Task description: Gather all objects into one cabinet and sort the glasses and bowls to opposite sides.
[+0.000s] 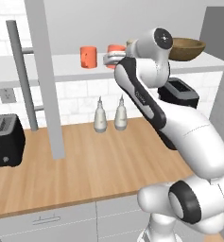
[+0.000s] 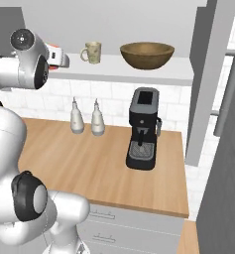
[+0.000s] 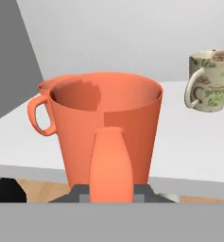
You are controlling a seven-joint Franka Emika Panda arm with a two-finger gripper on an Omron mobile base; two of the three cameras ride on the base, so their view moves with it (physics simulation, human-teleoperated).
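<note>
Gripper (image 3: 111,196): closed on the near orange cup (image 3: 108,132), its handle toward the camera — a grip that keeps the cup upright.
Held cup: at the shelf (image 1: 52,71) edge, low enough, I judge, to be set down.
Second orange cup (image 1: 88,57): at 9 o'clock of the held one — cups cluster on that side.
Cream mug (image 3: 211,80): at 2 o'clock.
Wooden bowl (image 2: 146,55): far at 3 o'clock on the shelf, opposite side.
</note>
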